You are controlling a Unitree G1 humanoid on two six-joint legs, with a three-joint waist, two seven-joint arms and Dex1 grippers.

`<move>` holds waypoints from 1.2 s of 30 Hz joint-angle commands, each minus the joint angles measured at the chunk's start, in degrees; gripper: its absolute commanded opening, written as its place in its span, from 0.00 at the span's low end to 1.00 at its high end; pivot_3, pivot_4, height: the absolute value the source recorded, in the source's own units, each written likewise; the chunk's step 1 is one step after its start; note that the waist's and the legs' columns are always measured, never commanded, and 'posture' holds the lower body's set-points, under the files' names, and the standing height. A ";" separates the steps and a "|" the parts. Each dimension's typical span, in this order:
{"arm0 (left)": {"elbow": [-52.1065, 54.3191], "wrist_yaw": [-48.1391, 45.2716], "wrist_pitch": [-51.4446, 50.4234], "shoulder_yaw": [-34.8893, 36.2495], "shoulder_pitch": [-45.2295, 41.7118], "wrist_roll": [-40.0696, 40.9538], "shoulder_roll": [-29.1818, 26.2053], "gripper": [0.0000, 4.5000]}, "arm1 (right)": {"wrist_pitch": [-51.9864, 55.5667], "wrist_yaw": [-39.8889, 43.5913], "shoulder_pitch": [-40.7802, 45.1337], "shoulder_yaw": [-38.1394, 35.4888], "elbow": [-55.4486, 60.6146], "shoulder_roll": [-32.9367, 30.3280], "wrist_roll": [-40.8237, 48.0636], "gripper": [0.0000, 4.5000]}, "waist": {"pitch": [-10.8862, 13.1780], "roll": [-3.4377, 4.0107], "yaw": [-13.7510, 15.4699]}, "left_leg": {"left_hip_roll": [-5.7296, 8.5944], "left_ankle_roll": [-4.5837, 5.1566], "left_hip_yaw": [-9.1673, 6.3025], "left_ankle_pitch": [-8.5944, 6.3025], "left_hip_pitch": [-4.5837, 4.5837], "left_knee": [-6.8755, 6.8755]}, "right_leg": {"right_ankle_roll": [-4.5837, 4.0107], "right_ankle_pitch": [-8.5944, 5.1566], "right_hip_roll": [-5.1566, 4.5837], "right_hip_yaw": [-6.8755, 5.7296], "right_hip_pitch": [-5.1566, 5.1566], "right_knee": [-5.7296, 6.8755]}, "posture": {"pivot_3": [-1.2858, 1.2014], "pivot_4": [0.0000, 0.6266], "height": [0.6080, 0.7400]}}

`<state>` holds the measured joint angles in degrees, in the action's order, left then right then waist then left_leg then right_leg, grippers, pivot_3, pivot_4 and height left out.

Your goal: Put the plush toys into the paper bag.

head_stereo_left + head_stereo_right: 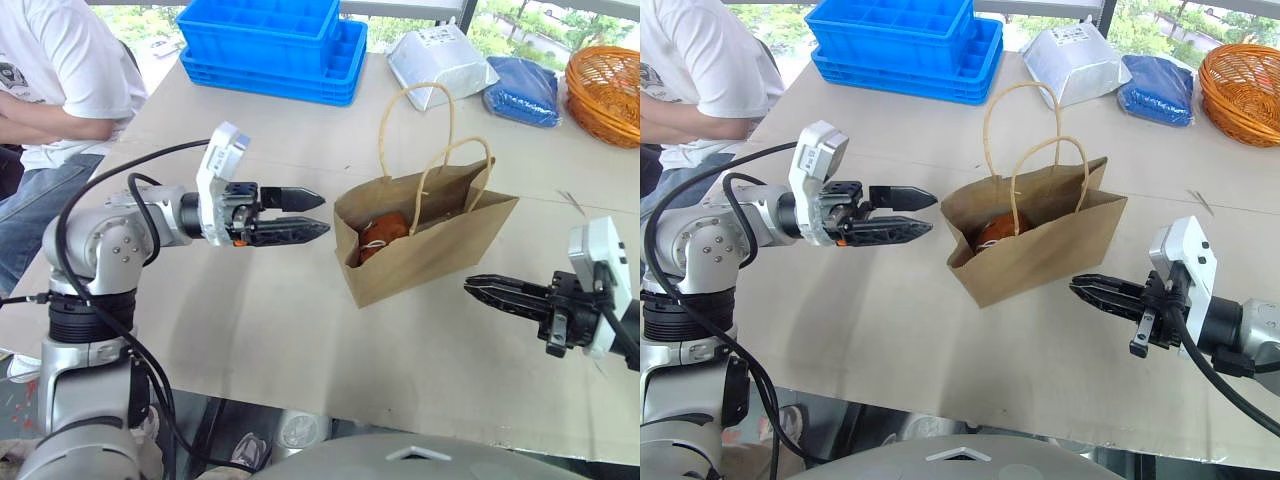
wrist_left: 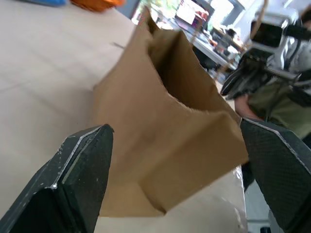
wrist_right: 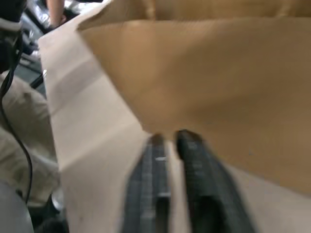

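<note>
Your spread, empty left tool [image 1: 312, 215] points at the paper bag [image 1: 430, 245]'s toy-filled mouth just beyond; right tool [image 1: 480, 287], pinched empty, flanks its other side.

— Seen past the left gripper [image 2: 177, 182]?
— Fingers [image 2: 77, 179] spread wide, framing the paper bag [image 2: 170, 141] (mouth gaping) on the table [image 2: 43, 63].
— Beyond?
— Right gripper [image 2: 238, 82], near the bag's far side.
</note>
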<state>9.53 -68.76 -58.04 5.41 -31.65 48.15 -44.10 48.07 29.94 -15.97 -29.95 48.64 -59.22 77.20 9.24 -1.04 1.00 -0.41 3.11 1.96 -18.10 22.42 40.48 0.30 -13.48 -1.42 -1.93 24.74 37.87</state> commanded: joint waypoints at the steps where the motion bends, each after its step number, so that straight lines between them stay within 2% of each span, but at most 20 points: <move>1: 2.26 -2.26 3.93 -1.93 -0.30 -1.52 -0.99 1.00 | -1.65 5.04 0.55 0.87 0.90 -1.46 -5.30 0.02 | 0.00 0.00 -0.06 | 0.00 0.00 0.00 0.00 -0.03 -0.01 | 0.00 0.00 0.00 0.00 -0.03 0.00 | 0.52 0.24 1.00; 8: 0.46 -9.06 11.28 -8.20 -1.79 -6.60 -2.65 1.00 | -4.21 11.78 10.89 18.87 0.23 -0.43 -15.87 0.02 | 0.00 -0.01 -0.27 | 0.00 -0.03 0.01 0.01 -0.14 -0.05 | -0.02 -0.01 0.09 0.06 -0.04 0.03 | 0.52 0.24 1.00; 12: -0.82 -12.34 12.40 -10.18 -3.84 -7.56 -3.34 1.00 | -5.53 14.16 21.47 31.80 -4.40 5.93 -23.25 0.02 | -0.01 -0.04 -0.22 | 0.00 -0.03 0.01 0.01 -0.14 -0.04 | -0.02 -0.01 0.11 0.06 -0.04 0.02 | 0.52 0.24 1.00; 15: -0.95 -13.22 14.33 -11.14 -4.52 -8.90 -3.22 1.00 | -6.71 14.55 25.98 36.88 -8.14 11.19 -27.21 0.02 | 0.00 -0.03 -0.18 | 0.01 -0.03 0.02 0.01 -0.11 -0.04 | -0.02 -0.01 0.11 0.07 -0.02 0.02 | 0.52 0.24 1.00; 23: 2.82 -13.02 19.27 -12.64 -1.50 -12.28 -3.71 1.00 | -7.19 13.49 29.21 38.25 -12.16 18.61 -30.46 0.02 | 0.00 -0.03 -0.18 | 0.02 -0.02 0.00 0.01 -0.04 -0.04 | -0.02 0.00 0.08 0.06 0.02 0.00 | 0.52 0.24 1.00; 36: 11.32 0.16 21.36 -13.15 6.88 -16.68 1.08 1.00 | -5.89 13.56 34.47 39.69 -16.68 27.41 -31.64 0.02 | -0.01 -0.02 -0.15 | 0.02 -0.02 -0.02 0.01 -0.08 -0.04 | -0.03 0.00 0.05 0.06 0.01 0.07 | 0.52 0.24 1.00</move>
<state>18.71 -70.86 -37.17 -7.55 -25.43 31.97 -43.80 42.33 42.88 17.93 10.14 31.83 -32.13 45.26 9.23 -1.06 0.84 -0.39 3.09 1.94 -18.09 22.34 40.45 0.27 -13.48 -1.37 -1.87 24.74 37.93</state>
